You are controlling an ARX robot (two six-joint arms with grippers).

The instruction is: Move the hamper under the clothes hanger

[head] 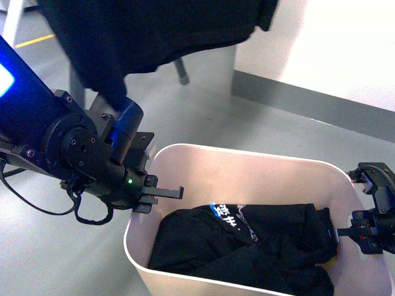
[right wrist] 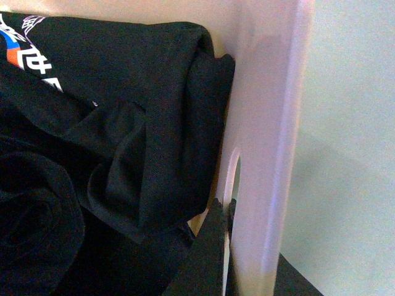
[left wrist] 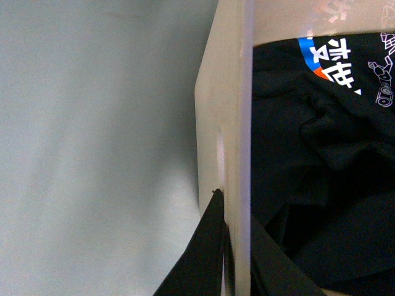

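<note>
Floor (head: 234, 123): grey and bare, running back to a white wall with a grey skirting strip.
Clothes hanger (head: 181, 71): at the top of the front view, left of centre to the middle, one dark slanted leg showing under a drape of black fabric (head: 154, 31).
Hamper (head: 259, 179): a cream tub on the floor directly ahead of the robot, on the near side of the hanger. Its far left corner is close below the hem of the fabric.
Clothes (head: 241, 240): a black garment with a blue, orange and white print, crumpled inside the hamper.
Left fingers (head: 166, 192) (left wrist: 197, 265): closed on the hamper's left short wall, one finger outside and one inside.
Right fingers (head: 345, 233) (right wrist: 207, 259): clamped on the opposite short wall beside its handle slot.
</note>
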